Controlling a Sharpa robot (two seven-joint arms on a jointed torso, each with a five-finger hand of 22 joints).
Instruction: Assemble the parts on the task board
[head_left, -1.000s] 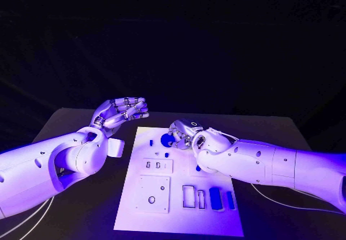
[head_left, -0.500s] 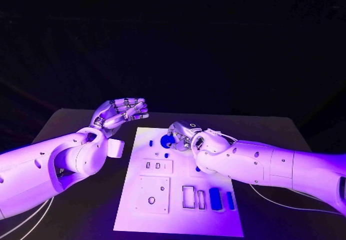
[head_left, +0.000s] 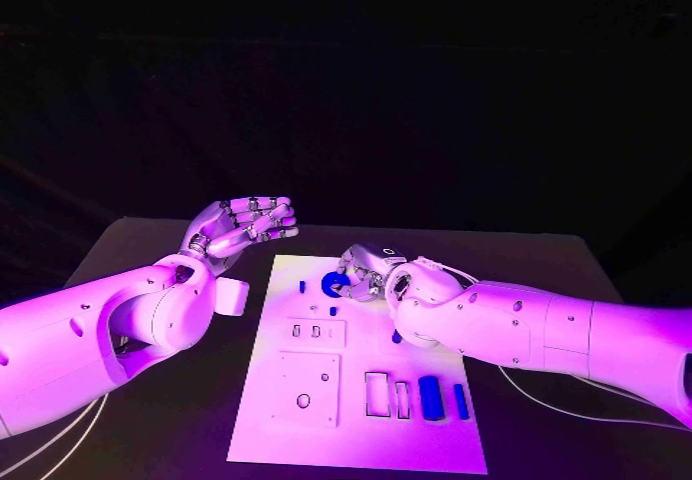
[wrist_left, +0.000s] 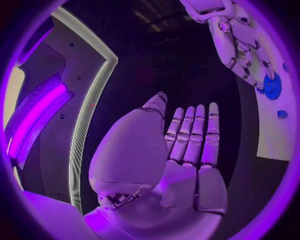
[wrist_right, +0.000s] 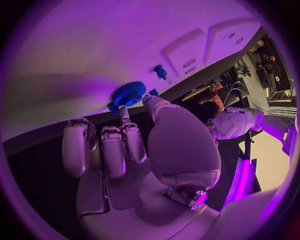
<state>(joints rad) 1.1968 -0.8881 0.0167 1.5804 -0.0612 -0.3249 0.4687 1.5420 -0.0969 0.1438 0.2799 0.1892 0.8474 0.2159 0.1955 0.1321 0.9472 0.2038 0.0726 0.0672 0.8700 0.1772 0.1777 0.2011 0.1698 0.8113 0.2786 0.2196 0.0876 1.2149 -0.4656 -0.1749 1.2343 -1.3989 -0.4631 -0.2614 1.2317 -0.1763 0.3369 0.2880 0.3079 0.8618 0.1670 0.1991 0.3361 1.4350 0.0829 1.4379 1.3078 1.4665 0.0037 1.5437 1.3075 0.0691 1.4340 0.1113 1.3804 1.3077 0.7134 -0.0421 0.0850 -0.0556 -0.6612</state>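
Right hand (head_left: 378, 272): fingers pinching blue gear (wrist_right: 129, 93) at far end of board (head_left: 361, 420). Gear likely light, rigid, toothed rim gives grip; hold by rim. Left hand (head_left: 242, 224): raised off board, fingers nearly straight, holding nothing.

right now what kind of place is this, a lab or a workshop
Probably a robot test lab: a black table holds a white task board with small blue parts, a toothed blue gear at the right hand, and dark drapes behind.
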